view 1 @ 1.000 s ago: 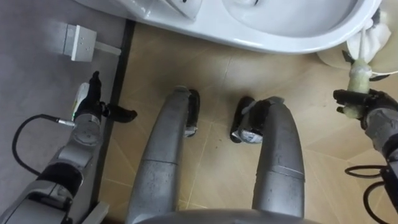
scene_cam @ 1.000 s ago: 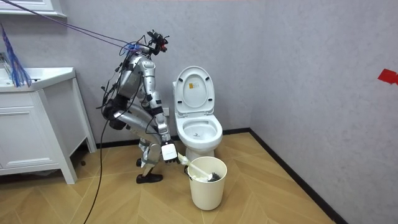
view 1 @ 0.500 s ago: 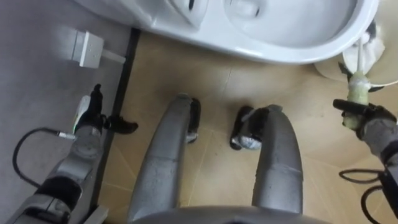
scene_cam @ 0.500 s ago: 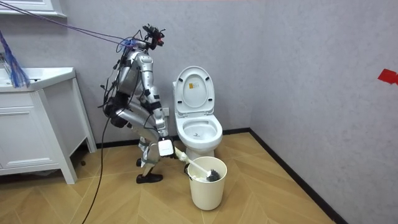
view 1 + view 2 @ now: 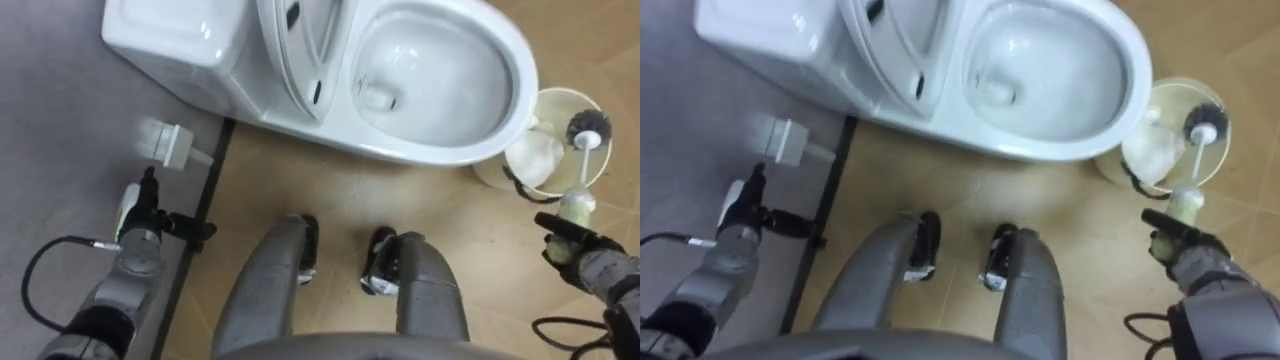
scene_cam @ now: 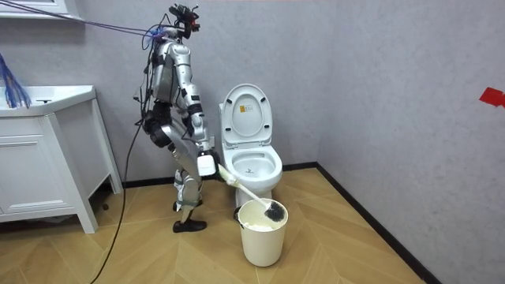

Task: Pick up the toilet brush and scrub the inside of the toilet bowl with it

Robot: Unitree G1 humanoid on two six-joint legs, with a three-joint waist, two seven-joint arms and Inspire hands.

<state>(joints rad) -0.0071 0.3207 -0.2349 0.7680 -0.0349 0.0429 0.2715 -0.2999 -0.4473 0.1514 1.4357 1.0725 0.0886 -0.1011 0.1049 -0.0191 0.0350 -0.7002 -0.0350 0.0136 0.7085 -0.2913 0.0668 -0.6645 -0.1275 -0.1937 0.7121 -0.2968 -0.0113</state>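
Here, a grey wall (image 6: 379, 79) and a tan floor (image 6: 355, 244) bound the scene, with a white cabinet (image 6: 39, 170) at the room view's left. The robot stands upright between the cabinet and the toilet (image 5: 330, 140), close to the wall, its feet just beside the toilet's flank. The toilet is white, its lid raised against the tank and its bowl open. On the floor near the front of the bowl stands a pale round bucket (image 6: 262, 241). The brush (image 5: 576, 203) slants from the right hand down and outward; its dark bristle head lies over the bucket's mouth, apart from the bowl, and whether it touches anything inside the bucket cannot be told. The right hand (image 5: 578, 258), at the lower right of the eye views, has its fingers clamped round the pale grip of the brush handle. The left hand (image 5: 140, 205) hangs near the foot of the wall, fingers spread and holding nothing. A small white fitting (image 5: 168, 141) sits on the wall just beyond that hand
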